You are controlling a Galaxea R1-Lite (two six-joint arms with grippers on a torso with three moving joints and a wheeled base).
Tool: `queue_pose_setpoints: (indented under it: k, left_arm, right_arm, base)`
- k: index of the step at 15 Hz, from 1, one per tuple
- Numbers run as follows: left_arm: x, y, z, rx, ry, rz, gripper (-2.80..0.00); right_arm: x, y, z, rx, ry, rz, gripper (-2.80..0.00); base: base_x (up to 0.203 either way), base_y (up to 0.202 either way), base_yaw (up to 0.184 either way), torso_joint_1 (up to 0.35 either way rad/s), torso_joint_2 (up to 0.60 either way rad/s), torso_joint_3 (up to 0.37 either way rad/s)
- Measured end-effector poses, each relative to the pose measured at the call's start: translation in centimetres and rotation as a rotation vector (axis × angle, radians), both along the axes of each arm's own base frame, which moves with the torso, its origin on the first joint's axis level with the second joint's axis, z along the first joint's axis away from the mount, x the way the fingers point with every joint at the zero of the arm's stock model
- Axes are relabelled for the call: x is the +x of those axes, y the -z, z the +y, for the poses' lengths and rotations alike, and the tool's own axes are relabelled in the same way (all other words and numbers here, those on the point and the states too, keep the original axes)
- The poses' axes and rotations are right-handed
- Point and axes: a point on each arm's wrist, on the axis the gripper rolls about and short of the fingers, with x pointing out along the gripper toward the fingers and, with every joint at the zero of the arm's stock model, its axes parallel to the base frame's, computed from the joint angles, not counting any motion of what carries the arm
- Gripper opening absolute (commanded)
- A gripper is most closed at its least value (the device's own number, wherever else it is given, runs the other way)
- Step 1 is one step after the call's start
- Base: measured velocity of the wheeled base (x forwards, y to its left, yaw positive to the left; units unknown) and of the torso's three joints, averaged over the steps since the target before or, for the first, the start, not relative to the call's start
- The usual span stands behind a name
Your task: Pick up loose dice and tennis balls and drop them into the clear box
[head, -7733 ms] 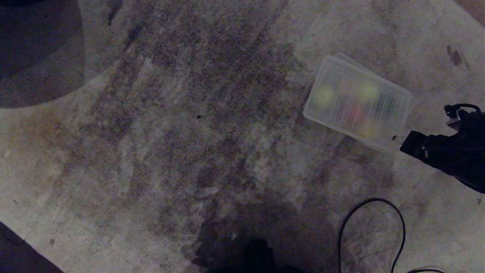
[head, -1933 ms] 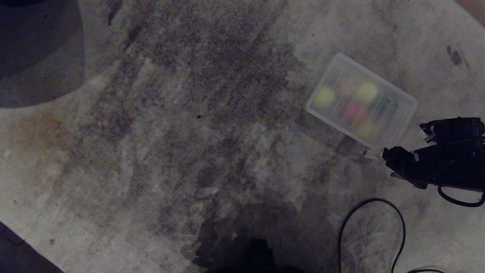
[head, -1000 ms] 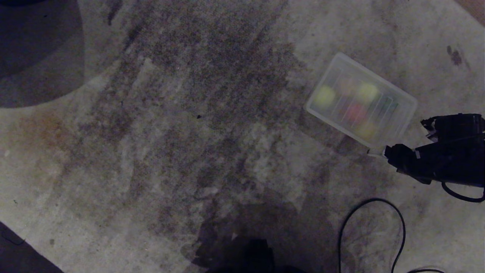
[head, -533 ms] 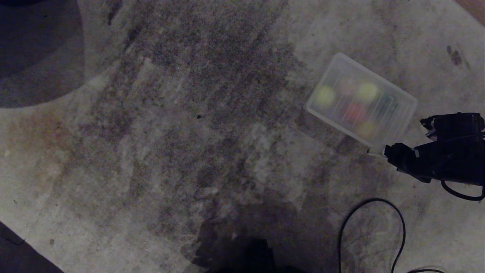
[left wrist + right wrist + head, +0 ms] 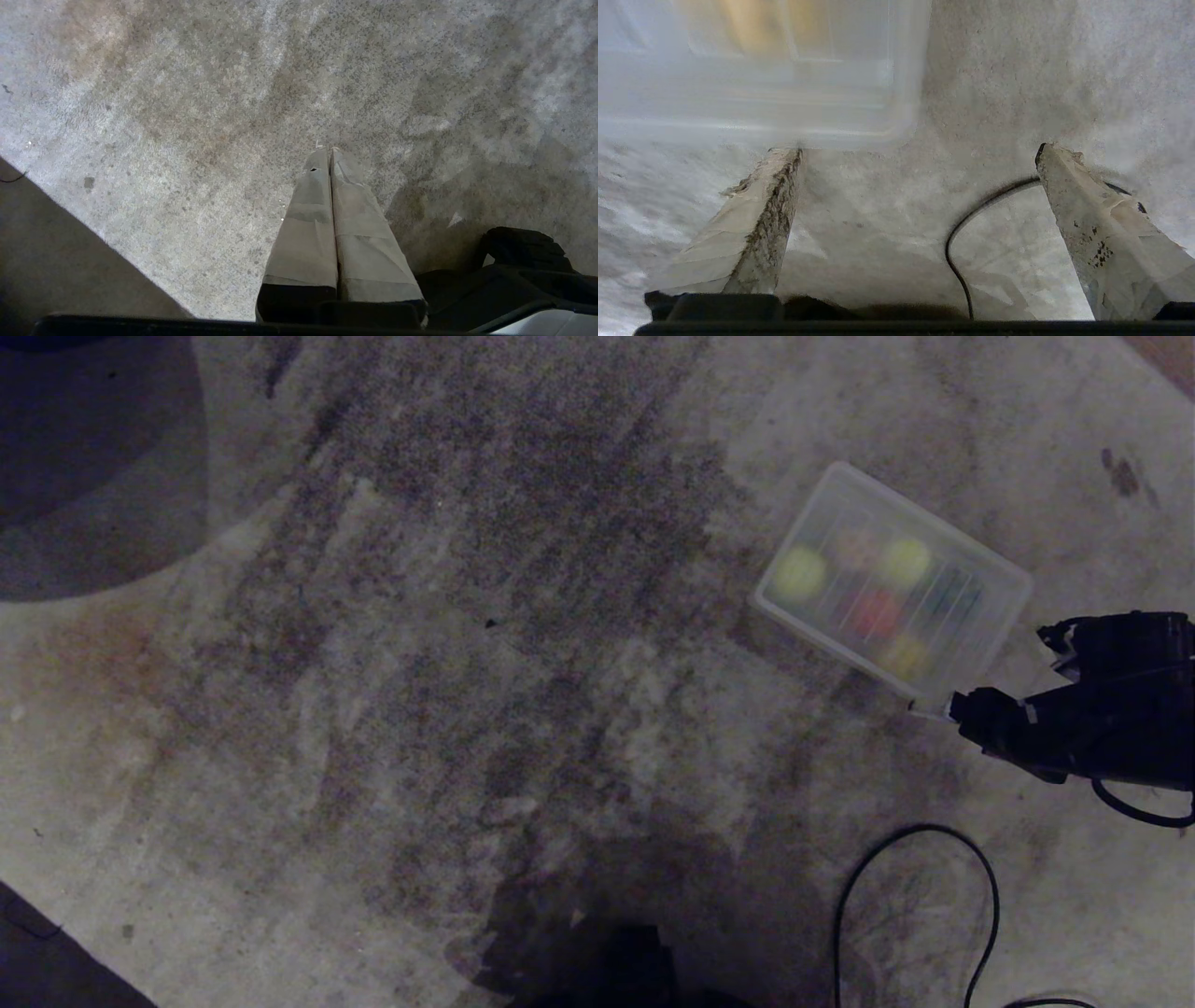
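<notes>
The clear box (image 5: 840, 649) lies on the carpet at the right, with a ribbed translucent panel (image 5: 934, 616) across its top. Blurred through it I see two yellow-green tennis balls (image 5: 799, 574) (image 5: 904, 561), a red die (image 5: 876, 612), a yellow die (image 5: 904, 656) and a dark green die (image 5: 952, 590). My right gripper (image 5: 943, 717) sits low at the box's near right corner, open and empty. In the right wrist view that gripper (image 5: 915, 150) has one fingertip (image 5: 784, 156) at the box (image 5: 761, 93) edge. My left gripper (image 5: 328, 150) hangs shut over bare carpet.
A black cable (image 5: 934, 831) loops on the carpet just near of the right gripper, and it also shows between the fingers as the cable (image 5: 971, 219). A dark round shape (image 5: 84, 457) fills the far left corner. My own base (image 5: 607, 961) shows at the near edge.
Since the earliest frame the ribbed panel has gone from askew to square on the box, and the right gripper has come round to the box's near corner. Over the last second hardly anything moves.
</notes>
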Motion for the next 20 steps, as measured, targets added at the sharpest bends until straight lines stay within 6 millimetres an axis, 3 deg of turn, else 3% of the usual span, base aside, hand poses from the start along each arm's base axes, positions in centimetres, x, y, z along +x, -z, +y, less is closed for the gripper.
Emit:
queue_pose_setpoints:
  k: [3, 7, 8, 11, 14, 20]
  left_arm:
    - [0.0, 0.0, 0.0, 0.0, 0.0, 0.0, -2.8]
    - [0.0, 0.0, 0.0, 0.0, 0.0, 0.0, -2.8]
    - [0.0, 0.0, 0.0, 0.0, 0.0, 0.0, -2.8]
    - [0.0, 0.0, 0.0, 0.0, 0.0, 0.0, -2.8]
    - [0.0, 0.0, 0.0, 0.0, 0.0, 0.0, -2.8]
    - [0.0, 0.0, 0.0, 0.0, 0.0, 0.0, -2.8]
  right_arm:
    - [-0.3, 0.3, 1.1, 0.007, -0.033, 0.013, 0.0]
    - [-1.7, -1.0, 1.8, 0.011, -0.064, -0.026, 0.0]
    - [-2.5, -1.4, 1.9, 0.013, -0.068, -0.036, -2.8]
    - [-5.7, -2.5, 2.1, 0.014, -0.082, -0.072, -2.8]
    - [-10.3, -3.1, 2.4, -0.035, -0.114, -0.088, -2.8]
    - [-22.3, -2.1, 2.9, -0.189, -0.164, -0.096, -2.8]
  base:
    - [0.0, 0.0, 0.0, 0.0, 0.0, 0.0]
    - [0.0, 0.0, 0.0, 0.0, 0.0, 0.0]
    - [0.0, 0.0, 0.0, 0.0, 0.0, 0.0]
    - [0.0, 0.0, 0.0, 0.0, 0.0, 0.0]
    - [0.0, 0.0, 0.0, 0.0, 0.0, 0.0]
    - [0.0, 0.0, 0.0, 0.0, 0.0, 0.0]
